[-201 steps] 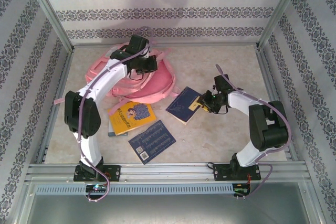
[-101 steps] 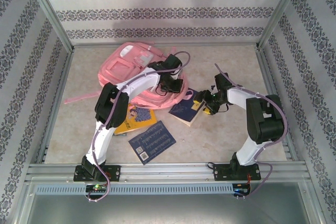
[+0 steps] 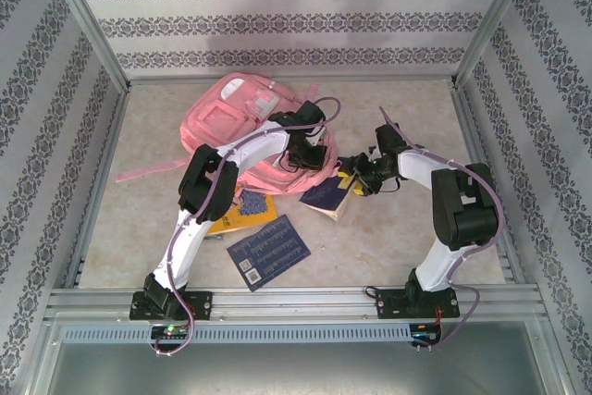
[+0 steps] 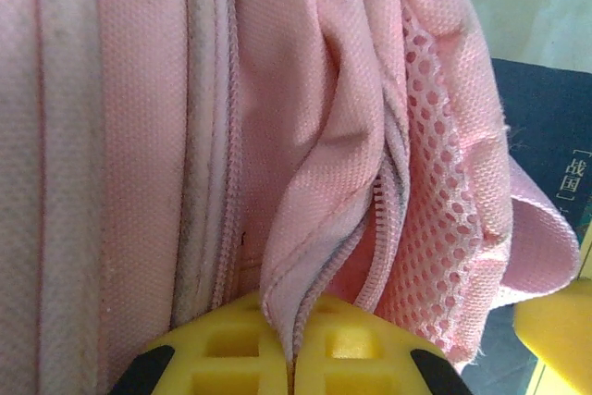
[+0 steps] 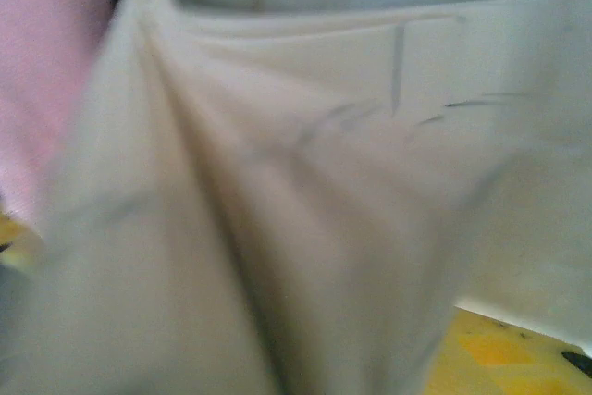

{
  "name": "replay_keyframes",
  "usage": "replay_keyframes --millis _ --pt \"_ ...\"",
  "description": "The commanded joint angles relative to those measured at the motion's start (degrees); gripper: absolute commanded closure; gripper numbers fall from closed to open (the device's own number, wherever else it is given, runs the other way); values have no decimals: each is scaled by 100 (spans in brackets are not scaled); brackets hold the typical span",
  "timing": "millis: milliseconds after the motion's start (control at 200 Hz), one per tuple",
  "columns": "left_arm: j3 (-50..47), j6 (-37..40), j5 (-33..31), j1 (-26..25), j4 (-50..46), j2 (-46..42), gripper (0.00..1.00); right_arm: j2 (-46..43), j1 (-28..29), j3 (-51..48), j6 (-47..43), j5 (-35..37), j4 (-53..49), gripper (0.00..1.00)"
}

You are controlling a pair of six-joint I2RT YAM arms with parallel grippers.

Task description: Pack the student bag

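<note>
student bag (image 3: pixel 242 116): pink woven fabric, rounded and slumped, lying flat at the far-centre of the beige marbled table (image 3: pixel 407 117), pale patch on its upper face, straps trailing left

left gripper (image 4: pixel 291 349) sits at the bag's near-right edge. Its yellow ribbed fingers (image 4: pixel 231 353) are pressed together, pinching a fold of the pink fabric right beside a zip (image 4: pixel 375 247). Open-weave mesh pocket (image 4: pixel 444 182) is just right of the zip, with piped seams running parallel on the left

left arm: up from its base, elbow bent over the yellow book (image 3: pixel 250 212), white forearm angled right across the bag's lower edge

right gripper (image 3: pixel 363 176) is at the far corner of the navy book (image 3: pixel 326 197), which lies just off the bag's near-right edge. Arm folded tight, elbow high on the right, forearm pointing left

right wrist view is blurred: a pale creased sheet-like surface (image 5: pixel 305 210) with pink at the left edge. The right jaws are part open

second navy book (image 3: pixel 268 249) is flat, nearer the bases, apart from both grippers
</note>
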Motion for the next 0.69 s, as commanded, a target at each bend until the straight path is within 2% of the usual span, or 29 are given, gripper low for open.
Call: replay_keyframes --millis 0,125,260,600,690 --pt "-60 176 388 -144 -511 434 100 -346 177 407 -333 -285 -261 43" --pt "-95 185 363 -107 -519 364 100 -559 264 534 -582 -133 -709 41" --pt "-141 195 364 -88 -519 288 100 -724 276 340 -356 -333 -419 40" --pt "-253 30 409 -81 -428 50 100 -352 309 187 -179 -78 -28 41" --pt "-277 -26 410 -79 -397 -38 100 -218 308 76 -127 44 33 47"
